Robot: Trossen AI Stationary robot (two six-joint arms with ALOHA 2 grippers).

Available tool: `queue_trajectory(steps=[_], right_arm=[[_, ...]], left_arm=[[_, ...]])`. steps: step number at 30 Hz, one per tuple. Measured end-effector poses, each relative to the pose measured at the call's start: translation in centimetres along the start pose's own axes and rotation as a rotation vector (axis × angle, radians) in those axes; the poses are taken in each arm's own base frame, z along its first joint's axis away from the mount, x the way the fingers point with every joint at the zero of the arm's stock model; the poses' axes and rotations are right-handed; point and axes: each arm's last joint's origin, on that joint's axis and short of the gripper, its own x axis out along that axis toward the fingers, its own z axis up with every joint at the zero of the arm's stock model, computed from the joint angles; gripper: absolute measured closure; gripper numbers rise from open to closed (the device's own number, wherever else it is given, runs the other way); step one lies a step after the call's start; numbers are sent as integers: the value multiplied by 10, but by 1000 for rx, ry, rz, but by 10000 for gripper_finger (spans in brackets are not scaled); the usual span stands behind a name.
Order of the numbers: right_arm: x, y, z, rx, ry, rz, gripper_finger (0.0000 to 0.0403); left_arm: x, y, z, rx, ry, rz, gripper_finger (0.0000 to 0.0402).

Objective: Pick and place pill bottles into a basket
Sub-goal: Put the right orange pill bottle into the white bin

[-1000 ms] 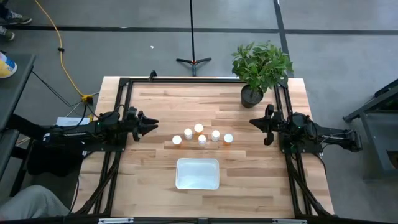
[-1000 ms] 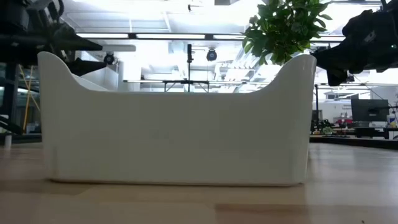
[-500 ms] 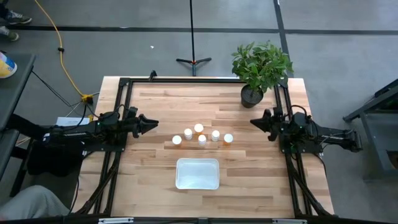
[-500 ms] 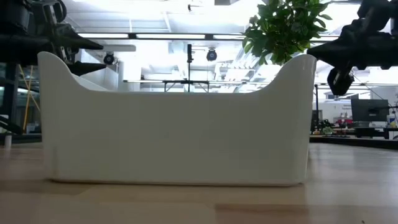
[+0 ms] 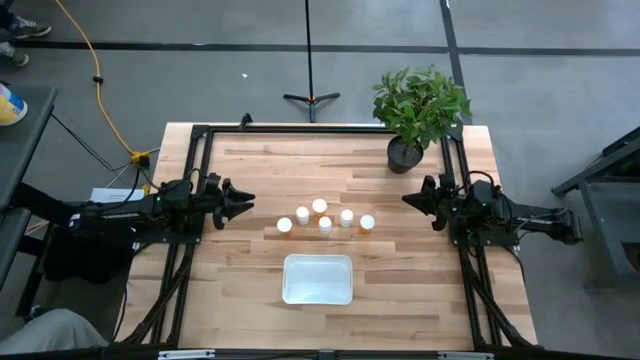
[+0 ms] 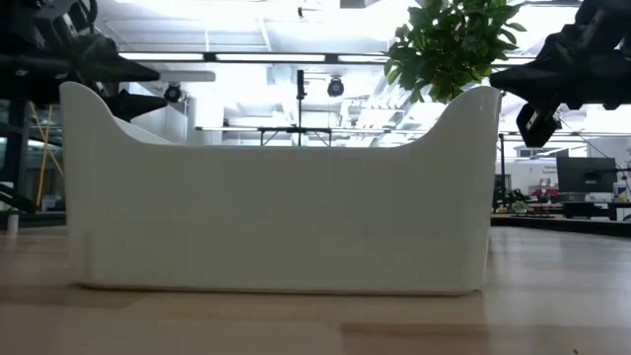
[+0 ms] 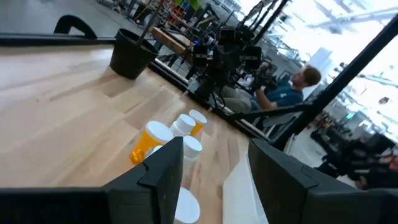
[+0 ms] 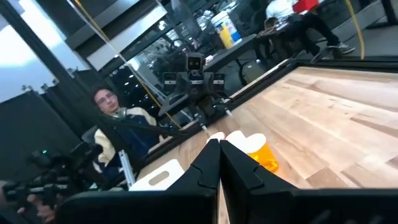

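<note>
Bottles (image 5: 322,218), six of them, stand upright with white caps up in a loose row at the middle of your worktop (image 5: 250,290), apart from the basket (image 5: 318,279). That basket lies toward the near edge, its long axis running side to side. Your left gripper (image 5: 243,200) waits by the left edge, fingers spread; your right gripper (image 5: 410,200), by the right edge, has its fingers pressed together on nothing. A plant (image 5: 418,108) sits at the far right corner. People sit beyond the table.
</note>
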Motion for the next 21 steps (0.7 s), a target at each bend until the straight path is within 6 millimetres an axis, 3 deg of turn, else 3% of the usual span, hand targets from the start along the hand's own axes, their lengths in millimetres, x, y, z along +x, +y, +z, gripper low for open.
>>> queue_trajectory(steps=[7,15,21], right_arm=[[2,3,3,-14,109,-38,371],[12,25,41,-179,330,-233,267],[43,36,61,-246,564,-337,186]], left_arm=[[-14,-8,12,145,242,116,186],[-13,-26,42,248,235,174,186],[-2,-28,47,279,304,208,186]])
